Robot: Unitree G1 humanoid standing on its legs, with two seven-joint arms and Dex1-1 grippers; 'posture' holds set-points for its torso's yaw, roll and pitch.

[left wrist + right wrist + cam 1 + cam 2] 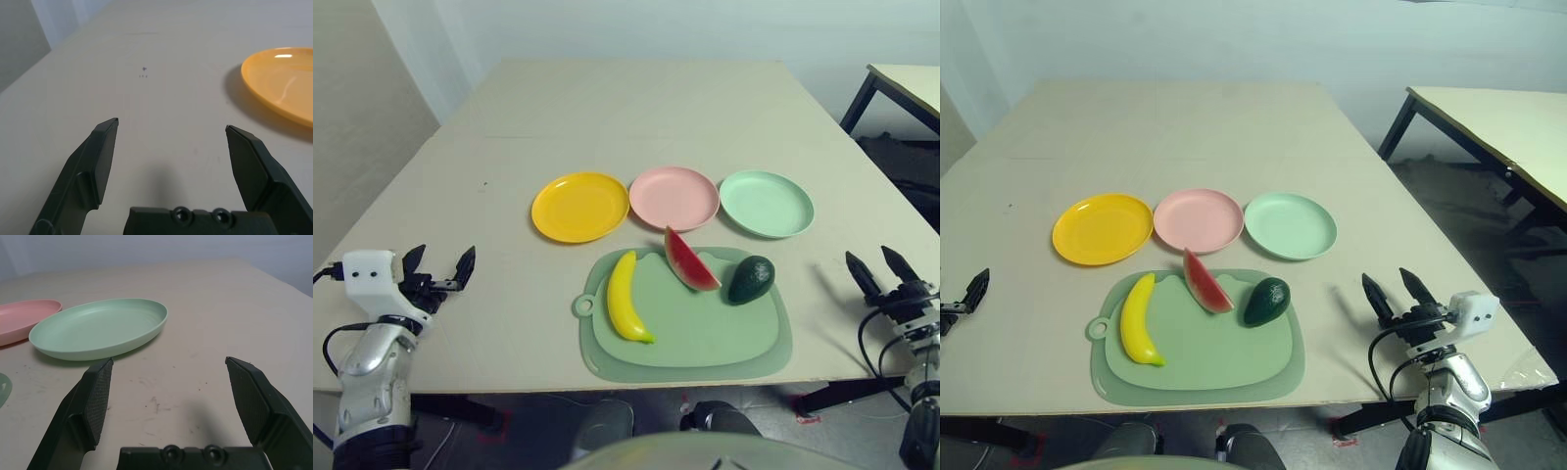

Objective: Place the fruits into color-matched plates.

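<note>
Yellow banana (625, 299), red watermelon wedge (687, 262) and dark green avocado (751, 280) all lie on the pale green cutting mat (695, 371), which sits by the near edge of the table (636, 108); the banana is towards the mat's left edge, the wedge reaches over its far edge, and the avocado is near its far right corner. Beyond the mat, the yellow plate (580, 208), pink plate (674, 198) and mint green plate (767, 204) stand in a row, all empty; none of the matching is done, so all three fruits are left to place, presumably banana to yellow, wedge to pink, avocado to mint. Left hand (171, 122), near the table's left edge, and right hand (169, 359), towards its near right corner, both stand wide open, holding nothing.
</note>
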